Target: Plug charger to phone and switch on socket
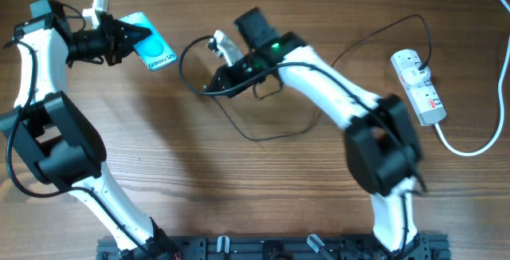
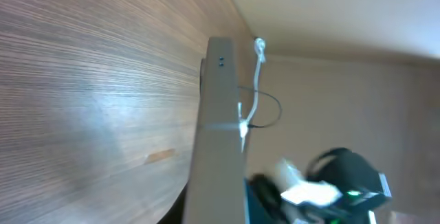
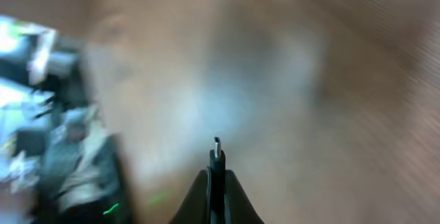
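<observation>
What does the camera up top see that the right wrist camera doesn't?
Only the overhead view shows the socket with its white cord, and the phone held by the left gripper. Only the right wrist view shows the tip of the charger up close, pinched in the right gripper. Both show the wooden table and part of the charger.
</observation>
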### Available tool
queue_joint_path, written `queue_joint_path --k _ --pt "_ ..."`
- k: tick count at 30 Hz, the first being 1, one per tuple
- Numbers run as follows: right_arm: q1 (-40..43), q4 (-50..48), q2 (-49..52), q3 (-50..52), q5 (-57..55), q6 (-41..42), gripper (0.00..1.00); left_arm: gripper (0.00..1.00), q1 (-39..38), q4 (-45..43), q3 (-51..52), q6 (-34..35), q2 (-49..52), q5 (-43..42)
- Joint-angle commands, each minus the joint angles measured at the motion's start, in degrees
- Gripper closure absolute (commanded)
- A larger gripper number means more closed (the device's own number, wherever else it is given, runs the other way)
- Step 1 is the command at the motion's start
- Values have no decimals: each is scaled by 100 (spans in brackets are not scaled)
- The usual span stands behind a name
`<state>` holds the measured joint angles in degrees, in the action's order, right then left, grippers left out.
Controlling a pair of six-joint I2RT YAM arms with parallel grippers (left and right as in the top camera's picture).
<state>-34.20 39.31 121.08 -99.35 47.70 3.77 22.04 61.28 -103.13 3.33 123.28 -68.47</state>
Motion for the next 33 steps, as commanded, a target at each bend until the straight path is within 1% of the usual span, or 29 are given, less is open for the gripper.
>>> queue_joint_path --k 1,2,4,7,10,11,14,17,24,33 --pt "118 302 -654 -39 1244 -726 96 96 -35 4 -44 -17 -127 -942" --pt "118 426 -745 -39 1246 -754 96 96 -55 4 -44 -35 -127 -1038" --pt "111 514 -817 -39 1639 -774 96 96 -146 7 -42 -168 -127 -1259" --pt "111 470 -802 -31 1812 -223 95 96 -356 -2 -44 -490 -127 -1720" --pt "101 208 -802 -26 1996 507 96 96 -544 -70 -44 -638 -127 -2006" --pt "101 7 -802 -26 2004 905 96 96 -625 -125 -44 -634 -127 -2050" --pt "83 -632 -802 92 1746 1930 96 96 -739 -208 -44 -590 -127 -2188" --pt "79 -1211 -802 330 1582 2667 96 96 -741 -243 -44 -592 -127 -2188" --pt "81 -1871 -791 649 940 3252 96 96 -750 -186 -44 -544 -127 -2188" --pt "90 -2234 -717 649 719 3674 96 96 -887 -63 -44 -549 -127 -2188"
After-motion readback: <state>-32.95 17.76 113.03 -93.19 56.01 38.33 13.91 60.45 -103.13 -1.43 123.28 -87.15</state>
